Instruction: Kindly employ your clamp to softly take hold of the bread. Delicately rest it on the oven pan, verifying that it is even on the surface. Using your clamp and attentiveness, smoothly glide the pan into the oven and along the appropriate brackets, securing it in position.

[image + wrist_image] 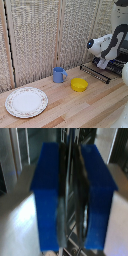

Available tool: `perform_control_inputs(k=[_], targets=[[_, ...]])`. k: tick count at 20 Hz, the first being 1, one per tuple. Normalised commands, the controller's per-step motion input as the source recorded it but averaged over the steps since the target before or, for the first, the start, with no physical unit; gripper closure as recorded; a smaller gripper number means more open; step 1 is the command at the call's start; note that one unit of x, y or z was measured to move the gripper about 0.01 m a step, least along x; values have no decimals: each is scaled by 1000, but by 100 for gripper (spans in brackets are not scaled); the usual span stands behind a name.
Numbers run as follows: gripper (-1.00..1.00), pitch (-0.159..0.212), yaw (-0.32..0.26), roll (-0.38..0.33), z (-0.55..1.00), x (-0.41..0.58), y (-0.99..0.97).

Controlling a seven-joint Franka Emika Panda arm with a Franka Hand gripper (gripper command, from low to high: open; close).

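Claw (72,203) clenched on oven pan (96,73), blue fingers (47,193) pressing its thin edge from both sides. Pan lies flat at worktop (75,107) rear, exterior view's right, long axis running left-far to right-near. Blue mug (59,75), yellow bowl (79,84), patterned plate (26,102) well apart.

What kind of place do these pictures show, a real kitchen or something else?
Probably a mock kitchen set up for robot trials, not a home. A wooden table holds a patterned plate, a blue mug and a yellow bowl, with a robot arm beside them.
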Motion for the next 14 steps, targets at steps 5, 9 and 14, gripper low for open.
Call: perform_control_inputs(k=[5, 9, 14], targets=[[-100, -21, 15, -19, 191, 21, -400], [-100, -9, 41, -24, 189, -6, -678], [-100, 10, 16, 2, 318, 124, -33]])
